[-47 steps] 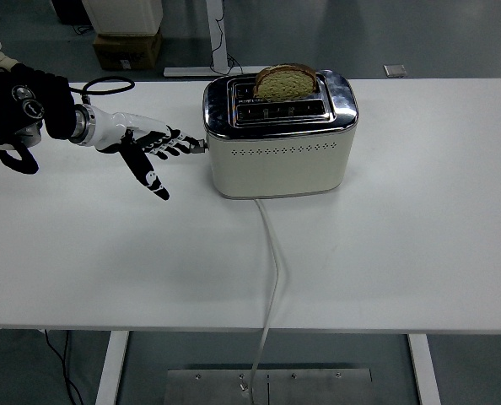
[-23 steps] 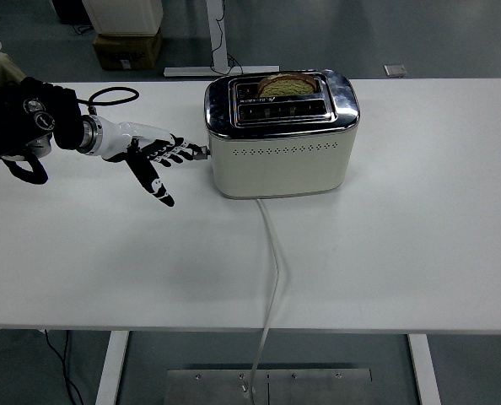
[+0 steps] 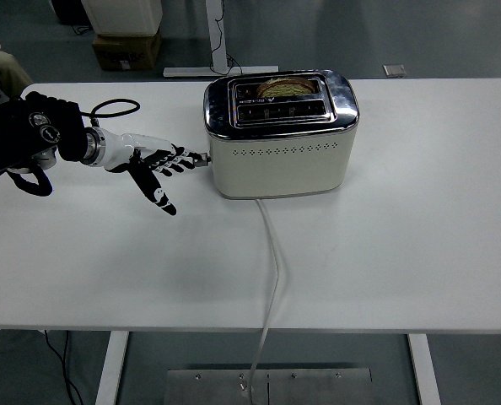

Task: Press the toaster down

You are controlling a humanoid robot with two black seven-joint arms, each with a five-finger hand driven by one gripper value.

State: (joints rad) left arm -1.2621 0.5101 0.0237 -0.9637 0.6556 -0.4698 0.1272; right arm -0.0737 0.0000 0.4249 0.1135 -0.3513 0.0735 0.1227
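a white table [image 3: 402, 253] holds a cream and chrome toaster [image 3: 280, 135] near its far edge, with bread [image 3: 286, 86] sunk low in one slot. the left hand [image 3: 153, 164] reaches in from the left, fingers spread and gripping nothing, fingertips touching the lever [image 3: 202, 158] on the toaster's left end.

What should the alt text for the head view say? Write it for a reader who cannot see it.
The robot's left hand reaches its fingers to the lever on the left end of a cream and chrome toaster on a white table. A slice of bread sits low in the rear slot, and a white cord runs off the near edge.
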